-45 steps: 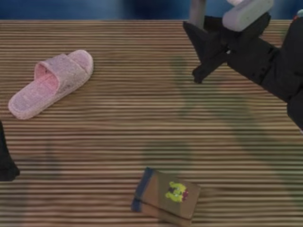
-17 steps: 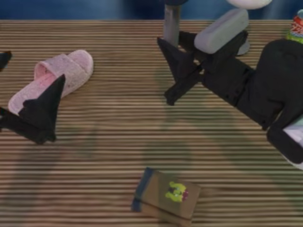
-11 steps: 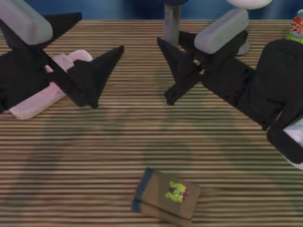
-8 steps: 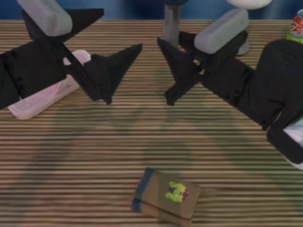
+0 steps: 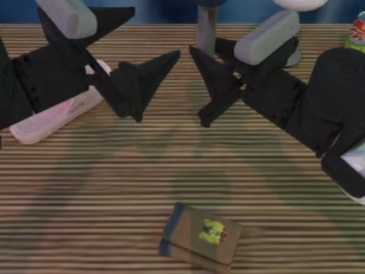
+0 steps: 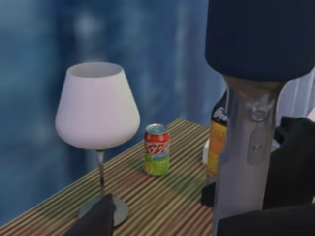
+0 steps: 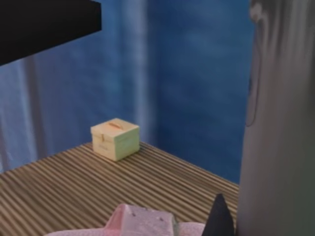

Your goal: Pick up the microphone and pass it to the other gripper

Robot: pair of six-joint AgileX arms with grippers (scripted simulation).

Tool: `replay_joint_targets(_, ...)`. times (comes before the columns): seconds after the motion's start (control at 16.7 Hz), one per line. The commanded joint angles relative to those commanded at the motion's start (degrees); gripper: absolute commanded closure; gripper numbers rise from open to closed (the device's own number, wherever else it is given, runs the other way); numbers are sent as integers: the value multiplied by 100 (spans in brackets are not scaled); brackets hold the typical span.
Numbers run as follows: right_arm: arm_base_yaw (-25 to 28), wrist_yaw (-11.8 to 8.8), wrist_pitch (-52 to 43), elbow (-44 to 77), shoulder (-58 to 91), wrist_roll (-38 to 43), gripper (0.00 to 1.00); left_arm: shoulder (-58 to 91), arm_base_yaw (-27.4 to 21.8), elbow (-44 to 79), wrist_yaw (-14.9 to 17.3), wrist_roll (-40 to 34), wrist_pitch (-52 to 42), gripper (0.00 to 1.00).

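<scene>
Pinched upright in the right gripper (image 5: 212, 57), hard against the far edge at about 12 o'clock on the table: the microphone (image 5: 206, 31). Seen in the top view only as a grey handle rising out of frame. From the left wrist, navy head up and handle (image 6: 246, 162) straight ahead. From the right wrist, close and filling one side (image 7: 278, 123).

Reaching in from 10 o'clock with fingers spread wide: the left gripper (image 5: 157, 31), tips pointed at the handle, near but apart. Only a narrow gap of bare slats between the two claws.

Open room across the middle and toward 6 o'clock, crossed only by shadows.

Under the left arm at 9 to 10 o'clock, partly covered: a pink slipper (image 5: 45, 117). At 6 o'clock near the front edge, well apart from both grippers: a brown book (image 5: 199, 234). Behind the right gripper at 1 o'clock: a wine glass with white bowl and round base. At 2 o'clock by the far right corner: a drink can (image 5: 356, 31), beside an orange bottle (image 6: 216, 142). In the right wrist view, by the table's edge: a small yellow box (image 7: 114, 138).
</scene>
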Motion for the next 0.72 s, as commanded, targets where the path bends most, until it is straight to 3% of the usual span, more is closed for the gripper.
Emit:
replay_joint_targets(0.48,0,0,0,0,0,0,100,1835,-881,1375,-836,-23,453,0)
replay_joint_targets(0.72,0,0,0,0,0,0,100,2000,-989,1526,-939,-29,496,0)
